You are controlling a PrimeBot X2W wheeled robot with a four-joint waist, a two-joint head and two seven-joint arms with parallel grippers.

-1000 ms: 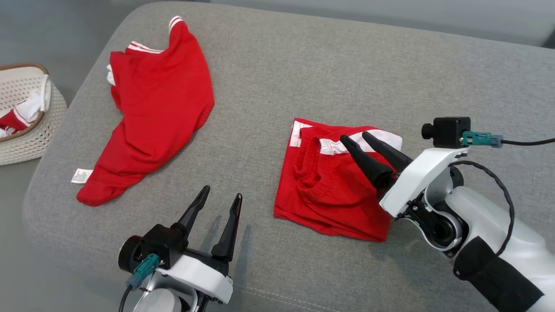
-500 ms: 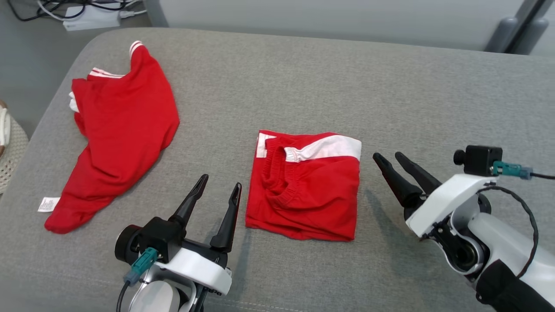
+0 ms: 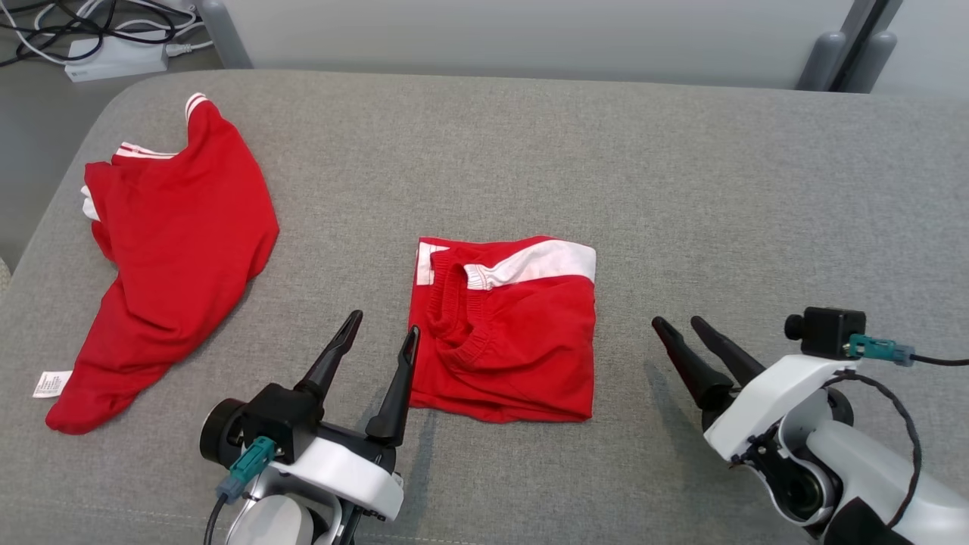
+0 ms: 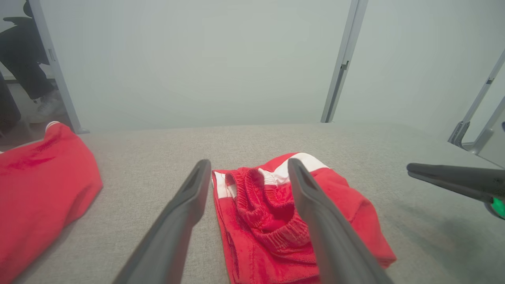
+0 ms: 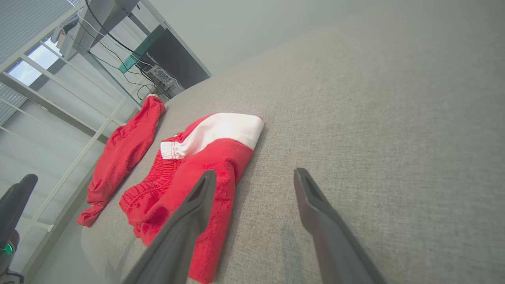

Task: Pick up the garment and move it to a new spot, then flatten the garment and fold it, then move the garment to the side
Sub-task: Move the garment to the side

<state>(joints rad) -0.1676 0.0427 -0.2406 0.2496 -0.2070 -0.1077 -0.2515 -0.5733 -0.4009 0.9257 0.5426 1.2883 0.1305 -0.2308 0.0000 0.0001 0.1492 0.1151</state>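
Head view: folded garment point(image 3: 503, 333) is lying centred on the cushion point(image 3: 681, 189), white band point(image 3: 541, 261) at far edge, long axis apparently running near-to-far; left gripper point(image 3: 384, 323) and right gripper point(image 3: 677, 322) are flanking it, jaws spread, empty, probably readying the sideways move. Left wrist view: waistband point(image 4: 268, 213) is facing up. Right wrist view: garment is lying untouched

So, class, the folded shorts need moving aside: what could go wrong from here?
1. Gripping one layer could undo the fold: the shorts lie in loose layers, waistband bunched on top.
2. Moved left, they could land on the shirt lying there.
3. The open left gripper, close by their edge, might snag it.
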